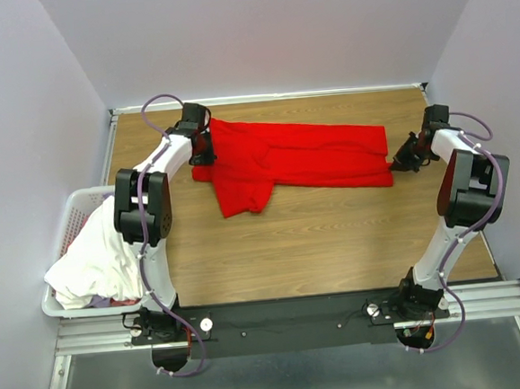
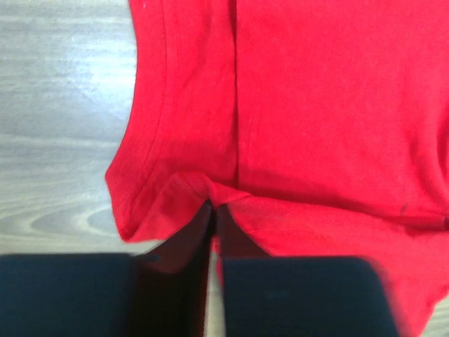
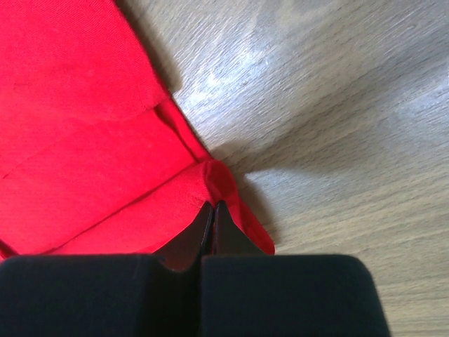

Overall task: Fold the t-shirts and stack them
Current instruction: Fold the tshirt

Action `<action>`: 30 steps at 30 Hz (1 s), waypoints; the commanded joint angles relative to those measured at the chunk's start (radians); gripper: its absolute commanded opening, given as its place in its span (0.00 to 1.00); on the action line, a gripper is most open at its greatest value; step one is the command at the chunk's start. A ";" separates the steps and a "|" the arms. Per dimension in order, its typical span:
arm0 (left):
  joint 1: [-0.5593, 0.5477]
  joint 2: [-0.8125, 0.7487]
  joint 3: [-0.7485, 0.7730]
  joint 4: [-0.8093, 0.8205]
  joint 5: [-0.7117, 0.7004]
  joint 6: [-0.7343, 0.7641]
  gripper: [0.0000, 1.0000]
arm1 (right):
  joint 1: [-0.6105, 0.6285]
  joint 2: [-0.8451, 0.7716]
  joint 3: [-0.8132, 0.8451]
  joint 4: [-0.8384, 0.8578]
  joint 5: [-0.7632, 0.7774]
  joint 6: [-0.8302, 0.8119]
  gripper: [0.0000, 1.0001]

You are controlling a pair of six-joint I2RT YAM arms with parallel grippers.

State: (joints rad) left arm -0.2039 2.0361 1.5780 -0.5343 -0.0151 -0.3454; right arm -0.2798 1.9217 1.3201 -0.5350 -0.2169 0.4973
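Red t-shirt (image 1: 302, 160) being held at both ends, across the upper middle of the overhead frame.
Left gripper (image 2: 212, 206) is pinching a pucker of red cloth beside a stitched band, its fingers nearly together with only a sliver between them; right gripper (image 3: 212, 205) is clamping tight on a corner at the shirt's right end. The shirt is lying flat on the wooden table (image 1: 335, 234), one sleeve trailing towards the centre. At lower left, white t-shirts (image 1: 89, 257) are spilling over the laundry basket (image 1: 63, 214).
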 commanded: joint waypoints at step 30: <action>-0.147 -0.346 -0.624 0.257 0.142 -0.107 0.77 | 0.692 -0.035 -0.182 0.520 -0.355 0.205 0.65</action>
State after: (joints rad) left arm -0.3401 1.6638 0.9634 -0.3344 0.0902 -0.4164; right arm 0.3759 1.8385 1.1500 -0.1581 -0.5159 0.6147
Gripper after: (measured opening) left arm 0.782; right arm 0.652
